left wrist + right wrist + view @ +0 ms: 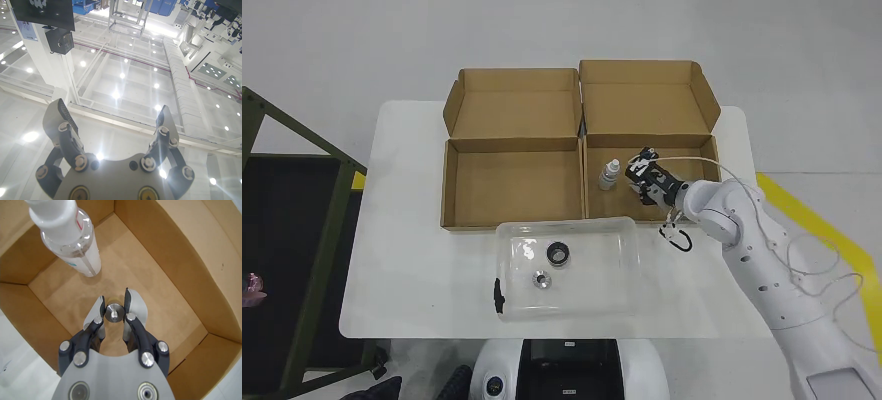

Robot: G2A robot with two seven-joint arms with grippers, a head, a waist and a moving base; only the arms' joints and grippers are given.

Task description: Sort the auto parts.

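A small stud-topped metal cylinder is pinched between the right fingers, down inside a cardboard box. Beyond the fingertips, apart from them, a clear bottle stands on the box floor. The left fingers are spread wide with nothing between them, pointing at the ceiling.

This is a large industrial hall, set up as a robotics lab or test floor. The ceiling is high, with white beams and rows of round lights. A dark screen hangs by a pillar, and other white machines stand far off. The white worktop with its cardboard boxes stands on a pale smooth floor marked with a yellow stripe.
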